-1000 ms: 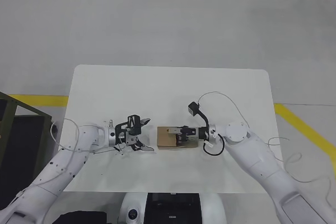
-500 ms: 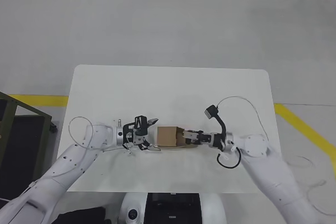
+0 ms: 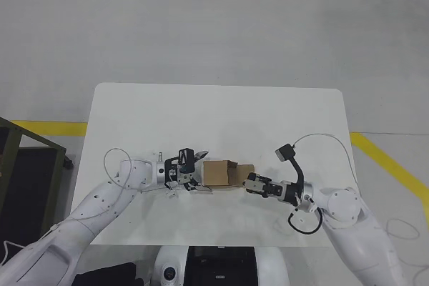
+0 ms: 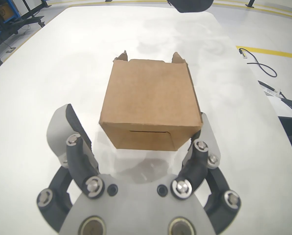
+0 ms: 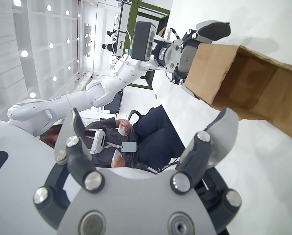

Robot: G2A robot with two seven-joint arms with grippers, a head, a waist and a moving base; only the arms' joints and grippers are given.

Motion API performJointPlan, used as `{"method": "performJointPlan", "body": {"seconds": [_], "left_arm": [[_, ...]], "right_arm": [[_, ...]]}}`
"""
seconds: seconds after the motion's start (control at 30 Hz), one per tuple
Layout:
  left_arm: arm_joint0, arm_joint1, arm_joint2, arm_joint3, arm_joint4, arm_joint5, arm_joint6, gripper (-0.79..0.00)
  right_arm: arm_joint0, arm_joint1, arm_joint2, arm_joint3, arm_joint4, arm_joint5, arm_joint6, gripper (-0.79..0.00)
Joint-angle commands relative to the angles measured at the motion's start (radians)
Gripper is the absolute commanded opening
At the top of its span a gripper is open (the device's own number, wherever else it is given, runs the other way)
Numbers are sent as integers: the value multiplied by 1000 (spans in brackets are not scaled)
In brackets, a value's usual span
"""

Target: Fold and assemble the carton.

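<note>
The carton (image 3: 216, 172) lay on its side near the front middle of the tabletop (image 3: 214, 114), closed end toward the left jaws and open end toward the right jaws. Neither held it. The left jaws stood open astride the closed end, with one finger (image 4: 207, 133) against or almost against a corner and the other finger (image 4: 70, 123) apart from the wall. The right jaws were open and empty just beside the open mouth, one finger (image 5: 224, 123) close under its lower edge.

The likeliest trouble was the carton shifting. It looked light and nothing pinned it, so a push on a flap from the right would probably slide it into the left jaws or swing it round. Because the left jaws sat off-centre, closing them would likely bring one finger home first and twist the carton. A hard squeeze could dent the thin walls and throw the mouth out of square. The small flaps (image 4: 177, 57) looked ragged at their tips, so a finger catching one might tear it or fold it wrongly.
</note>
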Motion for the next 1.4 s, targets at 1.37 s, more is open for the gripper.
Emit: {"method": "performJointPlan", "body": {"seconds": [1.37], "left_arm": [[-4,-36,6,1,-90,21,-92,0]], "right_arm": [[-1,-1,0,6,6,-5,-17,0]]}}
